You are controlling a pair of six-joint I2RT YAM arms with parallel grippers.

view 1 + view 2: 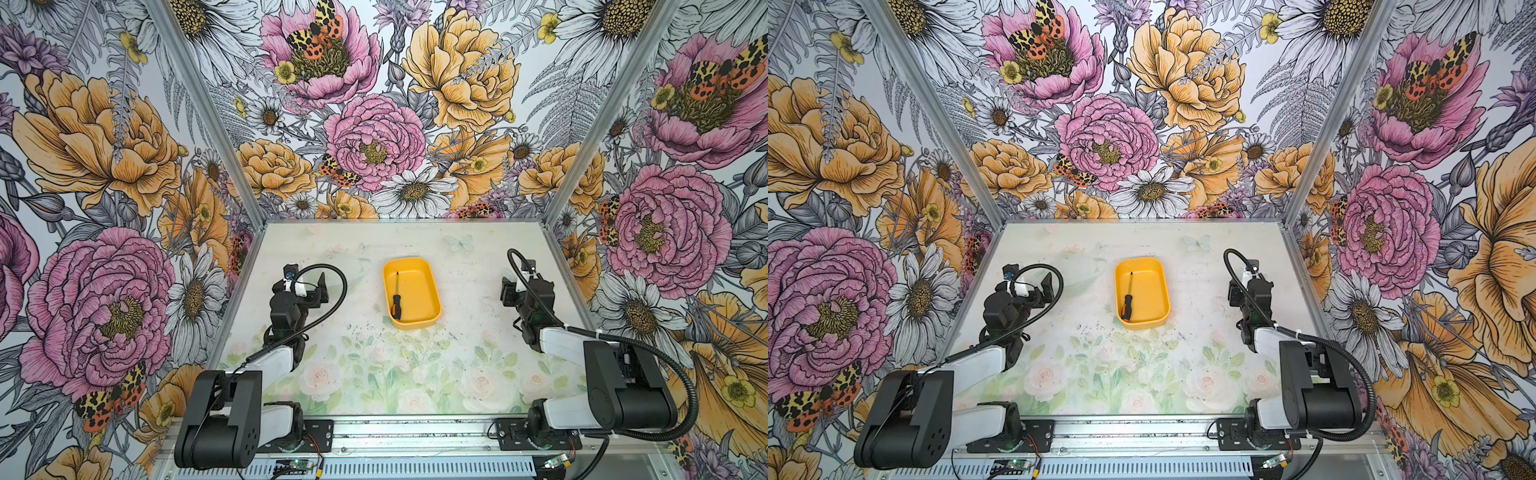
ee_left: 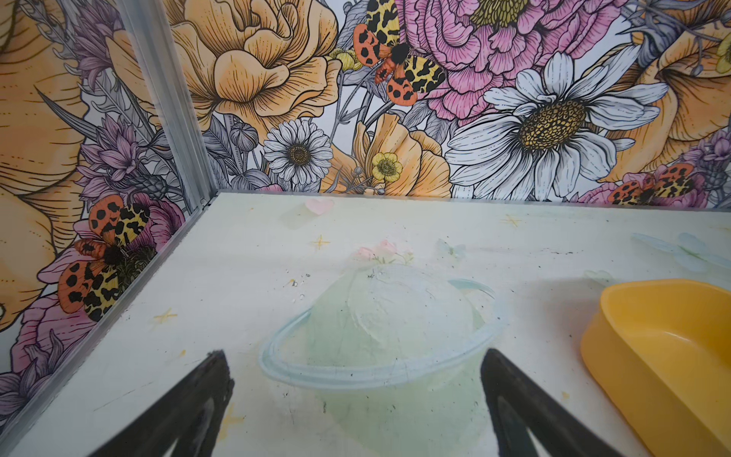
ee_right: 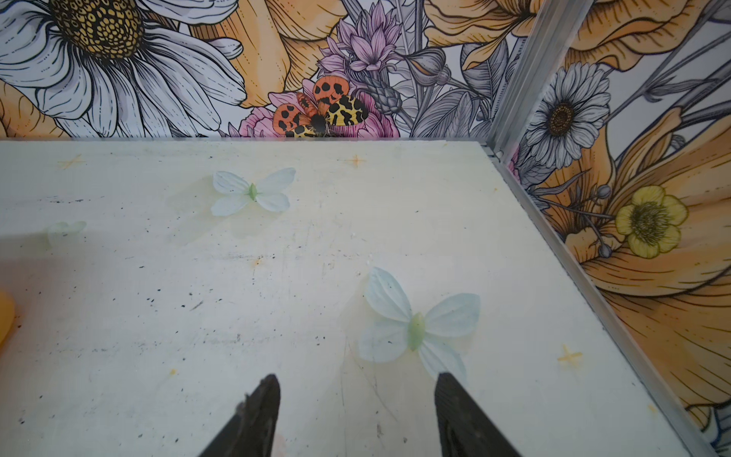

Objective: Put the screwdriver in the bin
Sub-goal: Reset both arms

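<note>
In both top views the yellow-orange bin [image 1: 428,291] [image 1: 1156,289] stands mid-table. The screwdriver [image 1: 397,297] [image 1: 1127,299] lies inside it along its left wall, black handle with orange cap toward the front, shaft pointing back. My left gripper [image 1: 322,286] [image 2: 356,364] hovers open to the left of the bin, nothing between its fingers; the left wrist view shows a bin corner [image 2: 633,340]. My right gripper [image 1: 509,286] [image 3: 358,385] stands open and empty to the bin's right, well apart from it, with a sliver of the bin [image 3: 4,320] at that view's edge.
Flowered walls with aluminium posts [image 1: 249,199] [image 1: 552,208] enclose the table on three sides. The tabletop [image 1: 374,365] carries only printed flowers, butterflies [image 3: 415,324] and a printed planet [image 2: 379,328]. Both arm bases sit at the front rail [image 1: 415,436].
</note>
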